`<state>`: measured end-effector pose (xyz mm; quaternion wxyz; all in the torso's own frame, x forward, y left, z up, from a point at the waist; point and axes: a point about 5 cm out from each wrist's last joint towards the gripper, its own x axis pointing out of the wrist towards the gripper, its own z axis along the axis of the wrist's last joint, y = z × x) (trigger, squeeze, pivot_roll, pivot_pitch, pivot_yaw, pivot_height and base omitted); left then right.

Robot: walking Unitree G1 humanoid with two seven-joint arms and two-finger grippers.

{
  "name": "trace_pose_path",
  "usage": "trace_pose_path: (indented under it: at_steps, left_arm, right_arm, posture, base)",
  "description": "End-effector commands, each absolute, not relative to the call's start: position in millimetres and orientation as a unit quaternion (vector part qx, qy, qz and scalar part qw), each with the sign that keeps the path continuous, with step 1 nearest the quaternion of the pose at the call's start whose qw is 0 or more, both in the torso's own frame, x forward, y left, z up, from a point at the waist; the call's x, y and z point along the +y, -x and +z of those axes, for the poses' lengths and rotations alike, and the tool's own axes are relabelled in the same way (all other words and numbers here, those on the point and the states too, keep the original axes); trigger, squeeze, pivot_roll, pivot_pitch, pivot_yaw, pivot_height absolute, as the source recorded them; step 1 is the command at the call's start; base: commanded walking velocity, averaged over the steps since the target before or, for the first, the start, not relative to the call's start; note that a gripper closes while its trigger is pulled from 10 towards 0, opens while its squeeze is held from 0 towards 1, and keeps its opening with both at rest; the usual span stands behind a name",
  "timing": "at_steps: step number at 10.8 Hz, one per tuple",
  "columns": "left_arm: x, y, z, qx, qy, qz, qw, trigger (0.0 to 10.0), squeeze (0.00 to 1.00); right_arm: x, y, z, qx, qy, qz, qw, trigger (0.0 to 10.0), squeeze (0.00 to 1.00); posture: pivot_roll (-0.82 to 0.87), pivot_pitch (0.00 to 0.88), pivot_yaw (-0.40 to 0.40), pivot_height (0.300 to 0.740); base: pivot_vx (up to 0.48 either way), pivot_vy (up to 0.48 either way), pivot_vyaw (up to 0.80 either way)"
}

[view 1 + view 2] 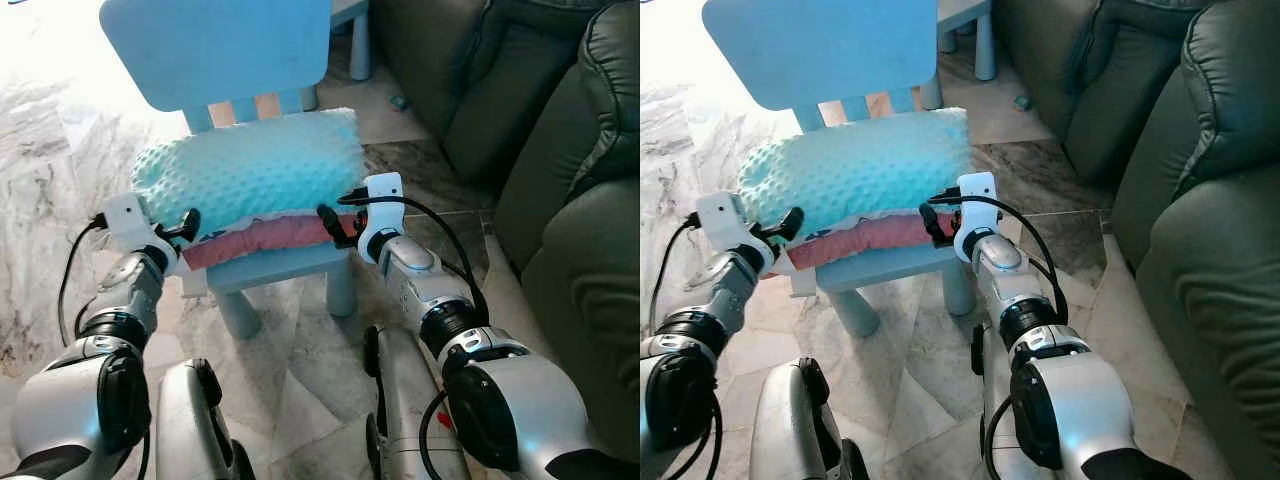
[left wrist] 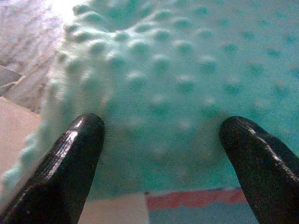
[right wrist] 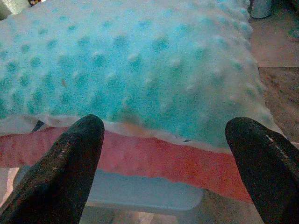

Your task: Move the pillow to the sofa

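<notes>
A turquoise dotted pillow [image 1: 250, 165] with a pink underside lies on the seat of a small light-blue chair [image 1: 215, 45] straight ahead. My left gripper [image 1: 188, 226] is at the pillow's left front corner, open, its fingers [image 2: 70, 158] spread in front of the dotted fabric. My right gripper [image 1: 333, 226] is at the pillow's right front corner, open, fingers [image 3: 65, 163] wide apart facing the pink edge [image 3: 140, 154]. Neither grips the pillow. The dark green sofa [image 1: 560, 180] stands to the right.
The chair's backrest rises behind the pillow. Marble floor [image 1: 290, 370] lies between me and the chair. A small light-blue leg of another chair stands behind the chair, near the sofa. The sofa seat [image 1: 590, 300] is close on my right.
</notes>
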<state>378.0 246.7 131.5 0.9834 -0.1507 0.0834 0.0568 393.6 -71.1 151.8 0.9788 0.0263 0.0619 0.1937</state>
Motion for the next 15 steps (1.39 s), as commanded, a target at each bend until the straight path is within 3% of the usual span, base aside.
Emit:
trace_pose_path:
  at_steps: [1, 3, 5, 7, 9, 11, 15]
  left_arm:
    - [262, -377, 139, 0.071, 0.150, 0.082, 0.983, 10.0, 0.00]
    - [264, -374, 148, 0.007, 0.130, 0.052, 0.990, 10.0, 0.00]
    - [262, -350, 136, -0.038, 0.093, 0.029, 0.994, 10.0, 0.00]
    - [252, -301, 116, -0.046, 0.056, 0.024, 0.997, 10.0, 0.00]
    - [230, -239, 98, -0.025, 0.079, 0.007, 0.997, 10.0, 0.00]
    - [217, -214, 95, -0.011, 0.072, 0.020, 0.997, 10.0, 0.00]
    - [210, -228, 109, -0.027, 0.078, 0.031, 0.996, 10.0, 0.00]
  right_arm:
    - [-70, -395, 155, 0.060, -0.036, 0.197, 0.978, 10.0, 0.00]
    - [-83, -395, 161, 0.017, -0.013, 0.202, 0.979, 10.0, 0.00]
    - [-96, -392, 163, -0.014, -0.014, 0.199, 0.980, 10.0, 0.00]
    - [-103, -380, 157, -0.029, -0.012, 0.189, 0.981, 10.0, 0.00]
    - [-105, -353, 151, -0.049, -0.003, 0.188, 0.981, 10.0, 0.00]
    - [-106, -336, 154, -0.057, 0.009, 0.176, 0.983, 10.0, 0.00]
    - [-96, -336, 180, -0.090, 0.013, 0.173, 0.981, 10.0, 0.00]
  posture:
    - [-0.22, 0.265, 0.047, 0.477]
    - [-0.17, 0.203, 0.053, 0.477]
    - [-0.16, 0.146, 0.059, 0.477]
    - [-0.15, 0.070, 0.072, 0.477]
    - [-0.15, 0.021, 0.077, 0.477]
    - [-0.13, 0.000, 0.081, 0.477]
    - [-0.15, 0.000, 0.078, 0.477]
  base:
    - [0.000, 0.000, 0.00]
    - [0.000, 0.000, 0.00]
    - [0.000, 0.000, 0.00]
    - [0.000, 0.000, 0.00]
    - [0.000, 0.000, 0.00]
    - [0.000, 0.000, 0.00]
    - [0.000, 0.000, 0.00]
